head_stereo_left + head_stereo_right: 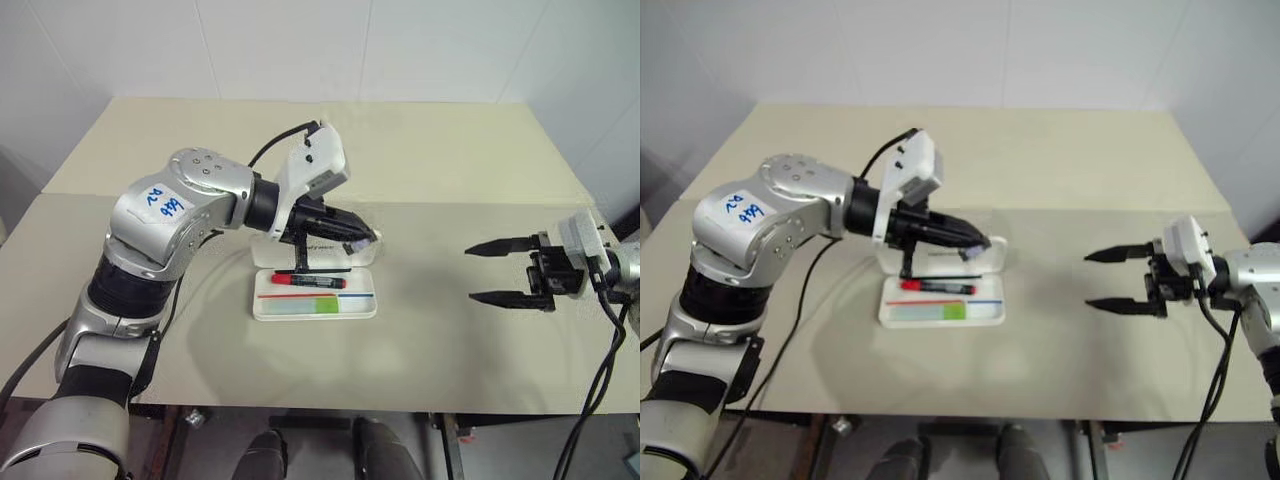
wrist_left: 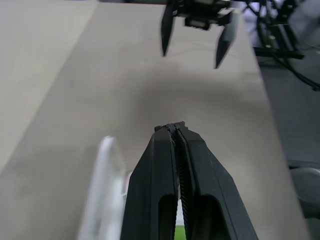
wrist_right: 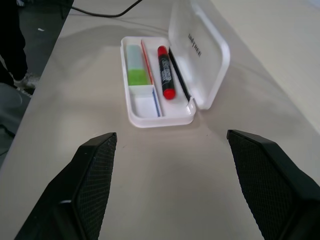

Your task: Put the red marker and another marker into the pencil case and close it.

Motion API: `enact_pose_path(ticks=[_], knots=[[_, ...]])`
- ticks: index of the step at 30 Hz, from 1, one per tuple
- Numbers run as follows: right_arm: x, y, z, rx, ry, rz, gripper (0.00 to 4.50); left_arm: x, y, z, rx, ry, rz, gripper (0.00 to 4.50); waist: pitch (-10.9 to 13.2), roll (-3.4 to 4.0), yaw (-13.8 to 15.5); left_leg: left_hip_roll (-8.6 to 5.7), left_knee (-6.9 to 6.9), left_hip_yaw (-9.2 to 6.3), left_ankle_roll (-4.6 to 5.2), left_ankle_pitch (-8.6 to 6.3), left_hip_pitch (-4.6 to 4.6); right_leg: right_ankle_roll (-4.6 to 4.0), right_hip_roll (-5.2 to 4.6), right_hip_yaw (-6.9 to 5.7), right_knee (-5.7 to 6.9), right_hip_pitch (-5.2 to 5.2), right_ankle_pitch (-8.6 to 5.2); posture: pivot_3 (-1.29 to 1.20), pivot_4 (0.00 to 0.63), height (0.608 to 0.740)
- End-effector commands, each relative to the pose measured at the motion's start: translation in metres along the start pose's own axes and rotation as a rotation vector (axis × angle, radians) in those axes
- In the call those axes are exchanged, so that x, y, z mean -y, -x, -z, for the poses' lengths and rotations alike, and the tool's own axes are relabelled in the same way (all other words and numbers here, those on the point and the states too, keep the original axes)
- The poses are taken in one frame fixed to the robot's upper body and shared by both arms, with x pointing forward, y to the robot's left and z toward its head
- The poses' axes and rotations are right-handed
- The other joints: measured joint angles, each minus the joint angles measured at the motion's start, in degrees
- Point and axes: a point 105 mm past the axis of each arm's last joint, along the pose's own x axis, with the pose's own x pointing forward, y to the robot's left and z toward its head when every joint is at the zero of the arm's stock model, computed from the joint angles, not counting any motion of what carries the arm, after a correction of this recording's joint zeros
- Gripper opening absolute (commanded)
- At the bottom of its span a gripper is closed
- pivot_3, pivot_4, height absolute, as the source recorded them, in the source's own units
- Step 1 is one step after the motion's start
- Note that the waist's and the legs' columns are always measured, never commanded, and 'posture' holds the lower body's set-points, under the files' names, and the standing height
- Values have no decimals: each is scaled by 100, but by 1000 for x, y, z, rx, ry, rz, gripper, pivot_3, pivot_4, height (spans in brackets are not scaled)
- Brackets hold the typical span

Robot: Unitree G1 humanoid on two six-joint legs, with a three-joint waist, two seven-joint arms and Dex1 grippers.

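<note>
left pincer point(image 1: 362, 236) shut above open pencil case point(image 1: 365, 309), marker inside

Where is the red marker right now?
The red marker lies inside the open pencil case at the table's middle, between the raised lid and the green block.

Left hand point(image 1: 372, 238) pinched closed, right hand point(image 1: 472, 272) spread wide, well apart.

White pencil case point(image 3: 200, 55) open, red marker point(image 3: 165, 71), green block point(image 3: 136, 64) inside
</note>
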Motion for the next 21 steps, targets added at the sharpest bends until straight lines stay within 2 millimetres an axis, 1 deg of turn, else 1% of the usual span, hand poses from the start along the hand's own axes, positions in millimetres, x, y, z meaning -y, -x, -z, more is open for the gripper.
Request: enact_pose_path(ticks=[1, 3, 8, 10, 12, 15, 19, 21], knots=[[-11, 4, -12, 55, 34, -59, 4500, 18, -10, 4, -7, 3, 68, 16, 0, 0, 3, 0, 4, 0, 0, 0, 0, 0, 0, 0, 5, 0, 0, 0, 150, 740], [-14, 5, -13, 72, 29, -56, 4500, 21, -14, 12, -28, 13, 72, 16, 0, -1, 2, 0, 17, 0, 1, -1, 0, 1, 0, 1, 18, -1, -2, 0, 150, 740], [-17, 6, -17, 100, 32, -47, 4500, 15, -23, 26, -85, 65, 41, 16, 1, -1, 9, -4, 43, 2, 5, -1, 2, 1, 1, 4, 27, 8, -2, 0, 150, 740], [-17, 8, -19, 113, 28, -34, 4500, 12, -29, 32, -105, 77, 28, 16, 1, -2, 14, -4, 45, 2, 7, 2, 5, 1, 1, 5, 27, 12, -2, 0, 150, 740], [-16, 10, -21, 142, 14, -14, 4500, 4, -35, 41, -146, 98, -9, 16, 1, -1, 28, -4, 47, 2, 8, 4, 6, 1, 1, 5, 27, 14, -1, 0, 150, 740], [-15, 13, -24, 175, 3, 6, 4500, -2, -39, 46, -164, 121, -26, 16, 1, -2, 25, -5, 46, 4, 9, 5, 13, 1, 2, 8, 28, 19, 0, 0, 150, 740], [-16, 16, -18, 154, -16, 28, 4500, -5, -44, 56, -197, 130, -26, 16, 1, -1, 44, -4, 42, 4, 9, 5, 11, 1, 2, 9, 29, 14, -1, 0, 150, 740], [-15, 16, -15, 150, -21, 44, 4500, -11, -49, 62, -212, 134, -39, 16, 1, -1, 61, -5, 41, 4, 9, 4, 12, 1, 2, 9, 30, 14, 0, 0, 150, 740]])
